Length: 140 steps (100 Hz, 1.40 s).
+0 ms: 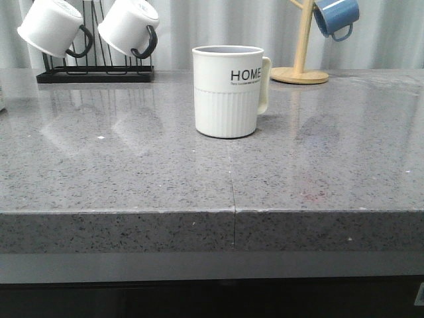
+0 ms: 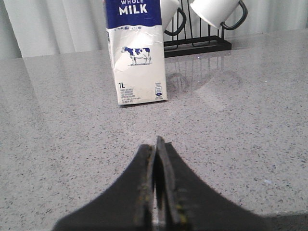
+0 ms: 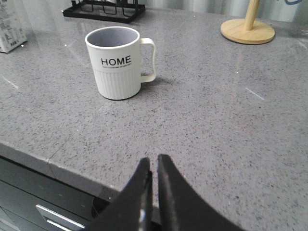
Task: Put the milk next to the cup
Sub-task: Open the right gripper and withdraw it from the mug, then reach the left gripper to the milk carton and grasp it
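The milk (image 2: 138,53) is a tall white carton with a dark blue top and a cow picture. It stands upright on the grey counter in the left wrist view, and only its corner (image 3: 10,29) shows in the right wrist view. Only a sliver of it shows at the left edge of the front view. The cup (image 1: 229,91), a white ribbed "HOME" mug with a cream handle, stands mid-counter; it also shows in the right wrist view (image 3: 118,62). My left gripper (image 2: 158,144) is shut and empty, well short of the milk. My right gripper (image 3: 154,163) is shut and empty over the counter's front edge.
A black rack (image 1: 93,73) with two white black-handled mugs (image 1: 56,26) stands at the back left. A wooden mug tree (image 1: 301,66) with a blue mug (image 1: 336,16) stands at the back right. The counter edge (image 1: 232,228) runs along the front, with drawers (image 3: 53,216) below.
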Motion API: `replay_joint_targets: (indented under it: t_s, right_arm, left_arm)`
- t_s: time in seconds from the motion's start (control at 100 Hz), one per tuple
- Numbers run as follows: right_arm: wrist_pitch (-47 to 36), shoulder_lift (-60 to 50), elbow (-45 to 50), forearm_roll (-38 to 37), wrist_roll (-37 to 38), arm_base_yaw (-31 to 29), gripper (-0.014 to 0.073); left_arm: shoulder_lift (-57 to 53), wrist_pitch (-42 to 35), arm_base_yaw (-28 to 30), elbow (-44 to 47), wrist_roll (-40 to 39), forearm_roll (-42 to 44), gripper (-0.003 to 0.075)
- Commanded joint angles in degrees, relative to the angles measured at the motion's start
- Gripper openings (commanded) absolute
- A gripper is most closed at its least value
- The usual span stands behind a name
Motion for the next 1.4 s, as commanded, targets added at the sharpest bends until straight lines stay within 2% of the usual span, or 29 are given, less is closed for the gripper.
replay_joint_targets:
  t_s: [0.0, 0.19, 0.42, 0.52, 0.69, 0.75, 0.82, 0.92, 1.01, 1.13, 1.24, 1.31, 1.38, 1.39]
  right_arm:
    - [0.07, -3.59, -1.51, 0.17, -0.04, -0.04, 0.0048]
    - [2.93, -10.31, -1.51, 0.17, -0.04, -0.04, 0.0048]
    - [3.02, -11.04, -1.51, 0.17, -0.04, -0.04, 0.0048]
    - [3.08, -11.03, -1.51, 0.17, -0.04, -0.04, 0.0048]
    - [3.08, -11.03, -1.51, 0.17, -0.04, -0.04, 0.0048]
    - [3.08, -11.03, -1.51, 0.17, -0.04, -0.04, 0.0048]
    - [3.08, -11.03, -1.51, 0.17, -0.04, -0.04, 0.0048]
    - [3.08, -11.03, -1.51, 0.17, -0.04, -0.04, 0.0048]
    - [3.08, -11.03, -1.51, 0.17, -0.04, -0.04, 0.0048]
    - [3.08, -11.03, -1.51, 0.17, -0.04, -0.04, 0.0048]
    - [3.08, -11.03, -1.51, 0.17, -0.04, -0.04, 0.0048]
    - [3.08, -11.03, -1.51, 0.17, -0.04, -0.04, 0.0048]
    - [3.08, -11.03, -1.51, 0.17, -0.04, -0.04, 0.0048]
    - [3.08, -11.03, -1.51, 0.17, -0.04, -0.04, 0.0048]
  left_arm:
    - [-1.79, -4.44, 0.06, 2.48, -0.32, 0.04, -0.0021]
    - [-1.79, -5.88, 0.06, 2.48, -0.32, 0.04, -0.0021]
    - [-1.79, -11.32, 0.06, 2.48, -0.08, 1.61, -0.0021]
    - [-1.79, -15.73, 0.06, 2.48, -0.08, 1.49, -0.0021]
    - [-1.79, -28.41, 0.06, 2.23, -0.08, 0.73, -0.0021]
    - [-1.79, -29.65, 0.06, 1.31, -0.08, 0.73, -0.0021]
    - [-1.79, -25.01, 0.06, -1.48, -0.08, 0.73, -0.0021]
    - [-0.03, -12.68, 0.06, -7.62, -0.08, 1.39, -0.0021]
    - [3.53, -5.45, 0.06, -13.05, -0.08, 2.71, -0.0021]
    - [9.97, 0.04, 0.06, -18.63, -0.08, 2.71, -0.0021]
    - [16.12, 0.45, 0.06, -22.28, -0.08, 2.71, -0.001]
    - [20.14, 0.18, 0.06, -24.03, -0.08, 2.71, 0.0069]
    - [23.98, -0.3, 0.06, -25.35, -0.08, 2.23, 0.0241]
    - [24.75, -0.54, 0.06, -25.47, -0.08, 1.93, 0.0284]
